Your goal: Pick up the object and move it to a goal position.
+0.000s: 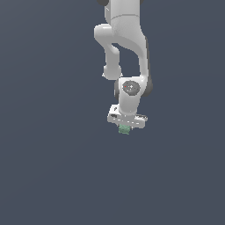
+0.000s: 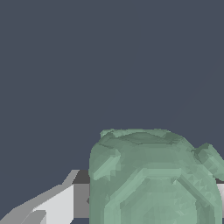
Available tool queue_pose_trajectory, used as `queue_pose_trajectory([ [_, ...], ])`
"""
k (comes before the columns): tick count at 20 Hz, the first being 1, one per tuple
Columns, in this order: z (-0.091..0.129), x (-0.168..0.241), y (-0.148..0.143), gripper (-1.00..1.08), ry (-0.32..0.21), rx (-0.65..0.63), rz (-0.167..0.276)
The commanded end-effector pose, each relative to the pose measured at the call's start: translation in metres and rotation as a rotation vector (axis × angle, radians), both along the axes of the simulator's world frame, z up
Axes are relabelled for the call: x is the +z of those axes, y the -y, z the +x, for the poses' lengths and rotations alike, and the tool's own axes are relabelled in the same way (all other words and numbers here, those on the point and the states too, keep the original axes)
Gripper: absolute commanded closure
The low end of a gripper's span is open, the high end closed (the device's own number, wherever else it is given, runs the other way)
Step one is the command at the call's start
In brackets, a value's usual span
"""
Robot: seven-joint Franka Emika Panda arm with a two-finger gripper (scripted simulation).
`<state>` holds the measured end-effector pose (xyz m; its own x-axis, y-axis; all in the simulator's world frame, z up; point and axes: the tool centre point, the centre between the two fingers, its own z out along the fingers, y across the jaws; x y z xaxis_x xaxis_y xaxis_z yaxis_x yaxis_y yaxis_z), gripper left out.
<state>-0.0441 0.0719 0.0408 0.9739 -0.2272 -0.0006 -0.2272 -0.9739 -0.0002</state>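
Note:
The object (image 1: 124,129) is a small pale green bumpy blob. In the exterior view it sits right under the white gripper (image 1: 125,127), mostly hidden by the gripper's body. In the wrist view the object (image 2: 153,179) fills the near part of the picture, with a finger (image 2: 61,203) pressed against one side and a sliver of the other finger (image 2: 221,199) at the opposite side. The gripper is shut on the object.
The white arm (image 1: 127,48) comes down from the top of the exterior view. A plain dark grey-blue surface (image 1: 44,176) lies all around.

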Motion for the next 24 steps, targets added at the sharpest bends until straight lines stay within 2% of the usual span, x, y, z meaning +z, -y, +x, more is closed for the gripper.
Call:
queue_pose_trajectory([
  [1, 0.0, 0.003, 0.002, 1.08, 0.001, 0.0, 0.0],
  [11, -0.007, 0.045, 0.04, 1.08, 0.001, 0.0, 0.001],
  [24, -0.025, 0.164, 0.142, 1.08, 0.001, -0.001, 0.003],
])
